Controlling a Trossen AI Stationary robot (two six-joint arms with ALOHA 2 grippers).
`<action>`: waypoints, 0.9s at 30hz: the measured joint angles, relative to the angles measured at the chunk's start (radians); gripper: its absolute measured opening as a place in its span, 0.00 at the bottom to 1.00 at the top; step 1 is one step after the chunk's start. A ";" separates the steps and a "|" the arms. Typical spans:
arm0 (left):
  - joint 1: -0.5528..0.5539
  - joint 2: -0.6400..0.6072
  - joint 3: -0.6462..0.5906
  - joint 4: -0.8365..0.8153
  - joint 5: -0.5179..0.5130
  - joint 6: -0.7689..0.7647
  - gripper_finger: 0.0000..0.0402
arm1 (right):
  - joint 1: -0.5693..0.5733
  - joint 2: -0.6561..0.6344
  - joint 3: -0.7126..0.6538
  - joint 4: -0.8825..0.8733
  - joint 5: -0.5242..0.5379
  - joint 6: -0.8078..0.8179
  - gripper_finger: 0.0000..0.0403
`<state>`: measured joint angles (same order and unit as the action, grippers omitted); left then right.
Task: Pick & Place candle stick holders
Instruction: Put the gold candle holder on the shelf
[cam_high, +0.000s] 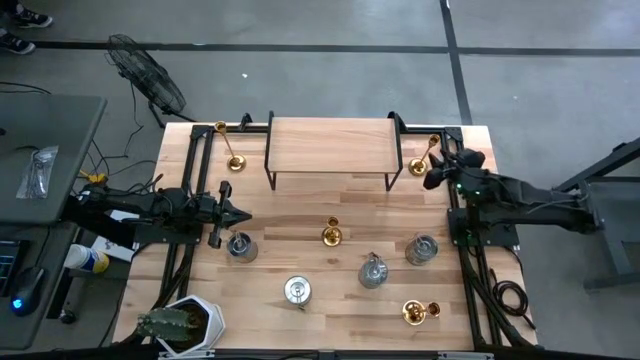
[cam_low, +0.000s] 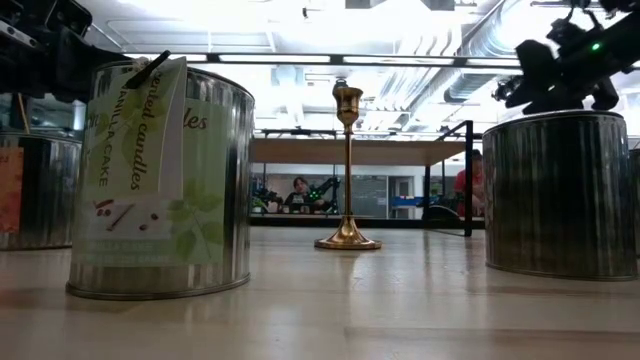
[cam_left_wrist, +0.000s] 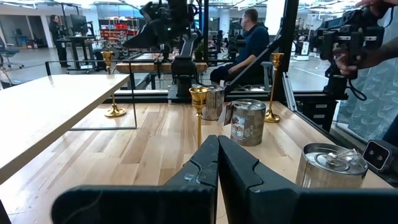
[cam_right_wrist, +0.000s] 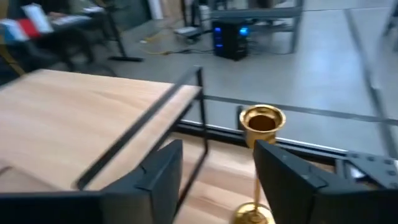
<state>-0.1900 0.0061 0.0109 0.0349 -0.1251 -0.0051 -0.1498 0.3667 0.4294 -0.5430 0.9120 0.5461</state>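
A: Which step is this?

B: It looks like an approach to grasp. The right end effector (cam_high: 437, 168) sits at the upper right of the high view, beside the wooden shelf (cam_high: 331, 147), with a gold candlestick (cam_right_wrist: 260, 163) standing ahead of its parted fingers (cam_right_wrist: 297, 180). The jaws are apart and seem clear of the stem, so it holds nothing.

A: And the next move?

B: Probably moving on to that same candlestick, then closing on it.

A: The other arm?

B: The left end effector (cam_high: 238, 215) waits at the left of the table (cam_high: 300, 205), fingers pressed shut on nothing, just above a tin (cam_high: 240, 245).
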 joint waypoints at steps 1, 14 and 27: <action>0.000 0.000 0.000 0.000 0.000 0.000 0.00 | -0.009 0.022 0.000 0.005 0.005 0.000 0.52; 0.000 0.000 0.000 0.000 0.004 0.000 0.00 | -0.079 0.163 -0.004 0.008 0.057 0.115 0.56; 0.000 0.000 0.000 0.000 0.003 0.000 0.00 | -0.089 0.176 -0.195 0.252 0.116 0.158 0.56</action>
<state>-0.1898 0.0063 0.0109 0.0353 -0.1219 -0.0051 -0.2386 0.5423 0.2340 -0.2913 1.0279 0.7044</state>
